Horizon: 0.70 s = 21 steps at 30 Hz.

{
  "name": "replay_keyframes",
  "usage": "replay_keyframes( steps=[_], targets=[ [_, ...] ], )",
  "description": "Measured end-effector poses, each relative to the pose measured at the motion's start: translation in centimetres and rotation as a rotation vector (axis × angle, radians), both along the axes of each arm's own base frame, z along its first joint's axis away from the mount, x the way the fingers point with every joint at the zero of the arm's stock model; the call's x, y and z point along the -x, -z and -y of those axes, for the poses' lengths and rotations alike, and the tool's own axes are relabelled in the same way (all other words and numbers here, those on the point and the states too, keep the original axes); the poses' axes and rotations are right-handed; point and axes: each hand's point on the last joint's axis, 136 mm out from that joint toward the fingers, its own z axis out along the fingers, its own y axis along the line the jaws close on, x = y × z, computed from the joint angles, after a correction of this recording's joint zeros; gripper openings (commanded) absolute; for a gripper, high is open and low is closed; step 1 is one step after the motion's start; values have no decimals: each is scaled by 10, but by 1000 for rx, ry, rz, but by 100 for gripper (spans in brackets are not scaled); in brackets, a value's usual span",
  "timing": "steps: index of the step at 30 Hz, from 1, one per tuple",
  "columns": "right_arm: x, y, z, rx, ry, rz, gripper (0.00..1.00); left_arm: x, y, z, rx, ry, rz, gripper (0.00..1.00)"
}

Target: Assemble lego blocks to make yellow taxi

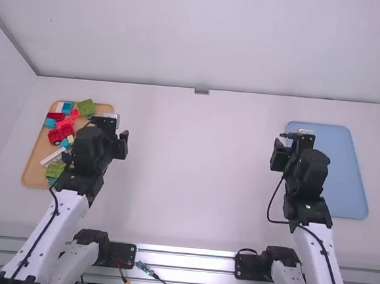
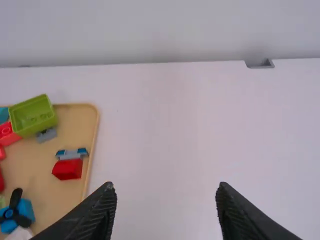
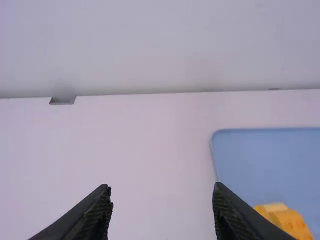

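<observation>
both tools hang over the desk (image 1: 200, 182), fingers spread, nothing between them: left tool (image 1: 120, 146) at about 10 o'clock from desk center, by the wooden tray (image 1: 33, 162); right tool (image 1: 280, 155) at about 2 o'clock, by the blue tray (image 1: 352, 188). taxi-colored pieces: yellow-orange blocks (image 3: 290, 223) on the blue tray, toward its 9 o'clock side, partly behind a right tool finger in the right wrist view; exact count can't be told. wooden tray sits at desk 9 o'clock with mixed blocks on it: green block (image 1: 86, 107) toward its 1 o'clock corner, red vehicle-like piece (image 1: 60, 134) near middle, long white piece (image 1: 52, 157) around 8 o'clock, another green piece (image 1: 55, 170) near 7 o'clock. also there: blue block with a black propeller-like part (image 2: 25, 209), red block (image 2: 68, 169) touching a gray-blue piece (image 2: 72, 153).
</observation>
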Motion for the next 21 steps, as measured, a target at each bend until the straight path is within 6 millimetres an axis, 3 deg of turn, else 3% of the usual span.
replay_keyframes(
  steps=[8,21],
  targets=[
    [37,41,-1,1,-3,-2,27,39,34,0,6,-3,8,27],
    [70,101,-1,0,-1,-1,2,77,93,0,6,-3,13,1]
  ],
)
